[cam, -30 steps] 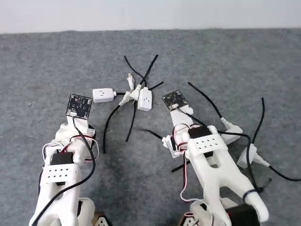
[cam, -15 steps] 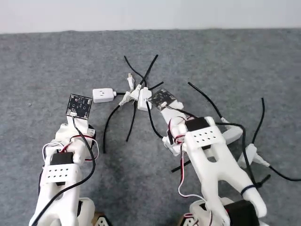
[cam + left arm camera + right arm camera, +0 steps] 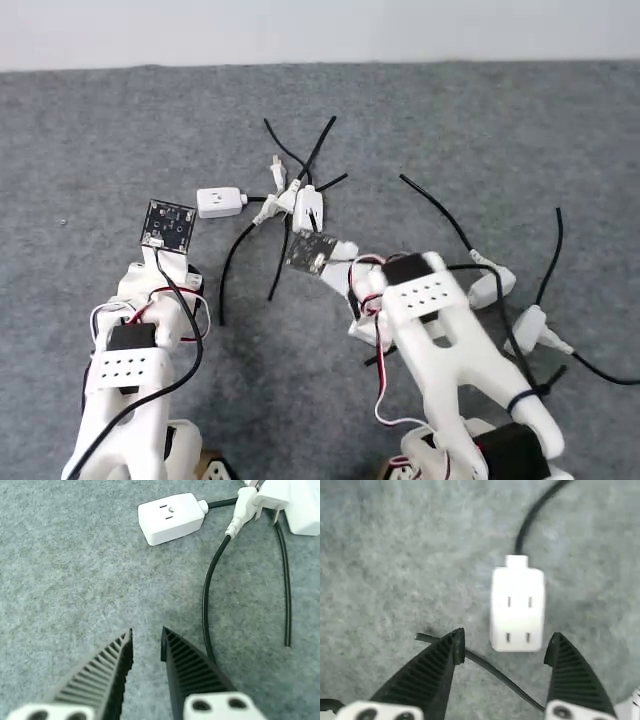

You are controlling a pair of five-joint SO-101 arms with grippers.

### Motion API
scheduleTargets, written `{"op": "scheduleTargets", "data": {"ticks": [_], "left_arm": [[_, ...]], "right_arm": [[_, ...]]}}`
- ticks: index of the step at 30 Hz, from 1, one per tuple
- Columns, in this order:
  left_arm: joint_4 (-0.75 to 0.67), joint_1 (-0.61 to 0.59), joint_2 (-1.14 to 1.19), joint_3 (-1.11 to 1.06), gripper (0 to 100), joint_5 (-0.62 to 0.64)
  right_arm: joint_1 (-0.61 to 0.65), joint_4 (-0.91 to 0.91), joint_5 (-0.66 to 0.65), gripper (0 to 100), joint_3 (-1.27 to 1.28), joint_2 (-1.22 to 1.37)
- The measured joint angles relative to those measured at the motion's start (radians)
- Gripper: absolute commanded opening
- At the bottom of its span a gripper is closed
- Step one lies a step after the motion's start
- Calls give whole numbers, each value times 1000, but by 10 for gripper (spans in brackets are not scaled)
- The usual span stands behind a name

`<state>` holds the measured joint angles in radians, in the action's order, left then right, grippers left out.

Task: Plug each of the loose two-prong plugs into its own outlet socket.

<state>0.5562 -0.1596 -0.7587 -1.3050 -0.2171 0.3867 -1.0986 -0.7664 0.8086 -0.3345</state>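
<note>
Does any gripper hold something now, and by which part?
Nothing is held. The left gripper is empty over the carpet; the right gripper is open at one end of a white outlet socket, without gripping it.

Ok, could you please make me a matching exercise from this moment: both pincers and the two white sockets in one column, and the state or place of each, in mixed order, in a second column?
Column one:
1. left pincer
2. right pincer
3. single white socket
4. white socket block

Column two:
A. fingers spread wide, gripping nothing
B. lies on the grey carpet beyond the left pincer, nothing plugged in
C. fingers a narrow gap apart, gripping nothing
D. lies just ahead of the right pincer, two pairs of slots, all empty

Pairs: 1-C, 2-A, 3-B, 4-D
</note>
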Motion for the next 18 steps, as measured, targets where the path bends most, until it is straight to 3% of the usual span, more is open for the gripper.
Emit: {"op": "scheduleTargets", "data": {"ticks": [10, 15, 18], "left_arm": [[0, 0, 0, 0, 91, 0], [0, 0, 0, 0, 91, 0], [0, 0, 0, 0, 91, 0]], "right_arm": [[6, 169, -3, 256, 34, 158], [9, 141, 6, 0, -5, 226], [54, 127, 130, 9, -31, 230]]}}
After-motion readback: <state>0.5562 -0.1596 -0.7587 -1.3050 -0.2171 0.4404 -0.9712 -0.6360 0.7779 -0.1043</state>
